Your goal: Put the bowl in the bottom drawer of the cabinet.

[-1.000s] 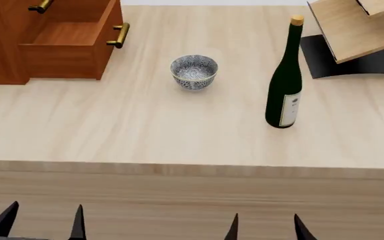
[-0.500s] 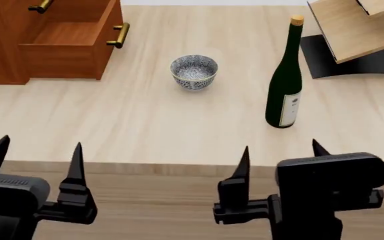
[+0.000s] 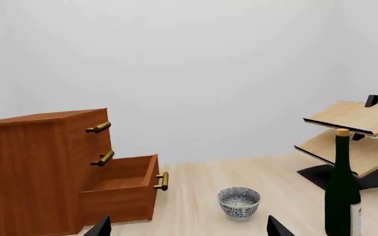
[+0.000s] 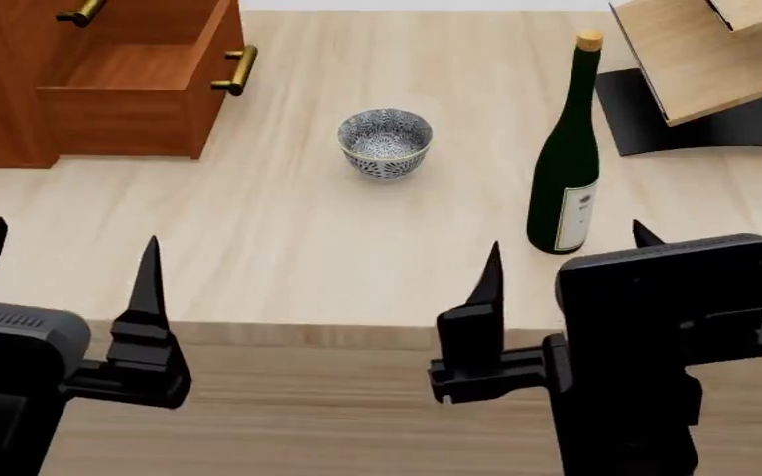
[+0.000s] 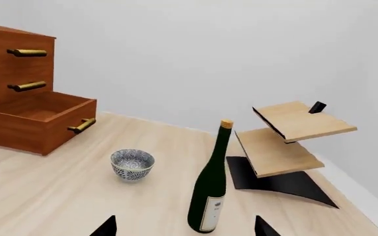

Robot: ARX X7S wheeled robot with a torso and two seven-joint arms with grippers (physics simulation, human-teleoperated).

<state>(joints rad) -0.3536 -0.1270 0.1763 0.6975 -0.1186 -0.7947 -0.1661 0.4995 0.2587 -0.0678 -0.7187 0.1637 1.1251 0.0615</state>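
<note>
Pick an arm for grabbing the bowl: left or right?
Left, probably. The bowl sits between both open grippers, but the wine bottle stands close ahead of the right gripper, and the open bottom drawer lies on the left gripper's side.

Wine bottle (image 4: 564,159) right of bowl (image 4: 385,142)

Bottom drawer (image 3: 120,189) pulled out of cabinet (image 3: 38,167); bowl (image 3: 239,201) upright on table (image 3: 196,196), between drawer and bottle (image 3: 342,191); rack (image 3: 356,140) behind
</note>
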